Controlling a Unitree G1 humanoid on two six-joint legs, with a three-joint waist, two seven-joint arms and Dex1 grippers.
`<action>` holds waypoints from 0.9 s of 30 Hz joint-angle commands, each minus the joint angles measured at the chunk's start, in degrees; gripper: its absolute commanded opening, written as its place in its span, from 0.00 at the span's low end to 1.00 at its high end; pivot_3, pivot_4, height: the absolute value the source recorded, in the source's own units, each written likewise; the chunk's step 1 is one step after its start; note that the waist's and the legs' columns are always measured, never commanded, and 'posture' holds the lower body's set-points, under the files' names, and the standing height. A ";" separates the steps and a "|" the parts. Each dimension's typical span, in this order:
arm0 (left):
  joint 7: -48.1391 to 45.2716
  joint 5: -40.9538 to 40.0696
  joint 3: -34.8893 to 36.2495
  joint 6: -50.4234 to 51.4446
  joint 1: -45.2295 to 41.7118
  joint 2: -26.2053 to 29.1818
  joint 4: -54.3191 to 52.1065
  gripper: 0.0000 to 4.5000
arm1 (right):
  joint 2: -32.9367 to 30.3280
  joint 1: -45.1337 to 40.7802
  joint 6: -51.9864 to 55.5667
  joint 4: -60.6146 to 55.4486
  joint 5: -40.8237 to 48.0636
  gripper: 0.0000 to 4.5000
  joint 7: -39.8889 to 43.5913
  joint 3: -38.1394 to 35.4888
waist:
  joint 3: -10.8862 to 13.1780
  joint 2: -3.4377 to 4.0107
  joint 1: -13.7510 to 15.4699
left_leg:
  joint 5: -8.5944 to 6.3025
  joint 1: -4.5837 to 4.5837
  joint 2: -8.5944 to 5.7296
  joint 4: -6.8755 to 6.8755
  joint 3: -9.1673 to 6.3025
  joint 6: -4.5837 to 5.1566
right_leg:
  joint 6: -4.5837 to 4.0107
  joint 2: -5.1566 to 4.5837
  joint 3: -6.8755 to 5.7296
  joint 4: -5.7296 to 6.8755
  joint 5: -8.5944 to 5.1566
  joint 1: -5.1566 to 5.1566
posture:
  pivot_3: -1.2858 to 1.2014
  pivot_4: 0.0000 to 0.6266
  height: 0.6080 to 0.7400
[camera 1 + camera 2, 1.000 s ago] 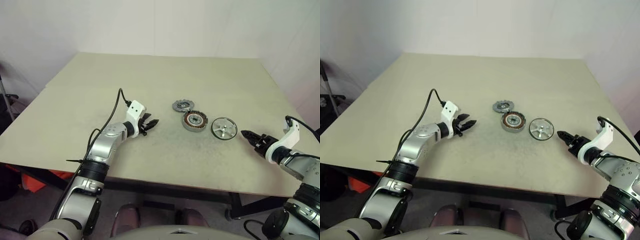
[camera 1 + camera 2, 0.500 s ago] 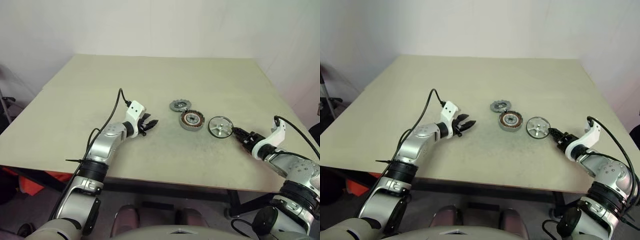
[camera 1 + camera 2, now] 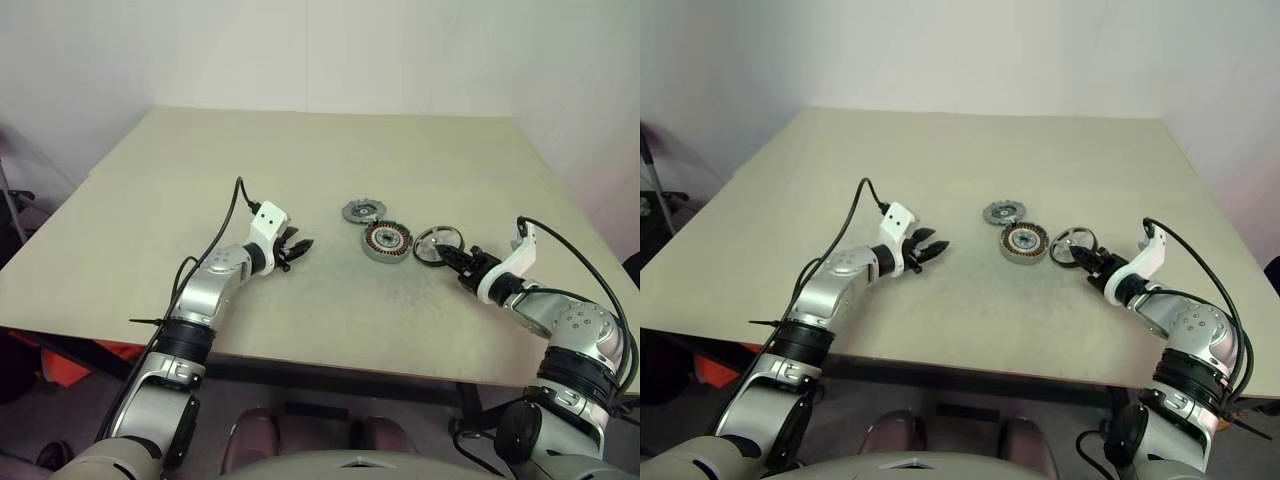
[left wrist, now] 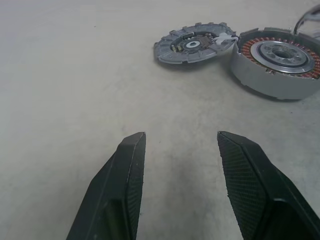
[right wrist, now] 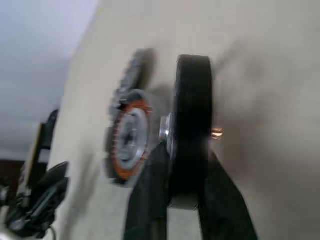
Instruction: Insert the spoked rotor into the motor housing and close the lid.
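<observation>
The spoked rotor (image 3: 436,243) no longer lies flat beside the motor housing (image 3: 388,241) — the right gripper (image 5: 181,165) has clamped its rim and tipped it up off the table (image 3: 300,160). Insertion can begin — the lid (image 3: 363,210) waits behind, and the left gripper (image 4: 182,155) hangs open, empty.

The tabletop (image 4: 75,75) is matt beige, faintly speckled. The motor housing (image 4: 277,62) shows brushed grey metal, copper-coloured coils and a shinier silver centre. The lid (image 4: 192,44) is dull grey metal. The spoked rotor (image 5: 192,130) looks dark and smooth, possibly metal. Left pincer fingers (image 4: 125,195) are black, finely textured.
</observation>
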 commanded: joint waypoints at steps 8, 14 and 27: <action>0.20 0.06 0.11 -1.34 -0.31 0.04 -1.11 0.54 | -0.76 -3.68 -3.66 1.03 4.12 0.09 -6.64 -4.88 | 0.00 0.01 0.13 | 0.02 -0.13 -0.02 0.00 -0.01 -0.03 | 0.04 -0.02 -0.05 0.00 -0.02 -0.09 | 0.52 0.00 1.00; 0.12 0.10 0.06 -1.23 -0.18 0.21 -1.47 0.54 | 1.17 -7.25 -4.22 -1.43 9.06 0.09 -11.03 -7.89 | 0.03 0.09 -0.01 | 0.02 -0.39 0.03 -0.05 0.03 -0.03 | -0.04 0.00 -0.27 -0.03 0.00 -0.27 | 0.52 0.00 1.00; 0.38 0.21 0.45 -1.43 -1.02 0.40 -0.17 0.54 | 11.90 -8.49 -0.29 -9.36 24.69 0.09 -24.36 -4.67 | 0.04 0.16 0.40 | 0.14 -0.37 0.02 -0.41 -0.02 -0.22 | -0.18 -0.02 -0.46 -0.07 -0.11 -0.30 | 0.52 0.00 1.00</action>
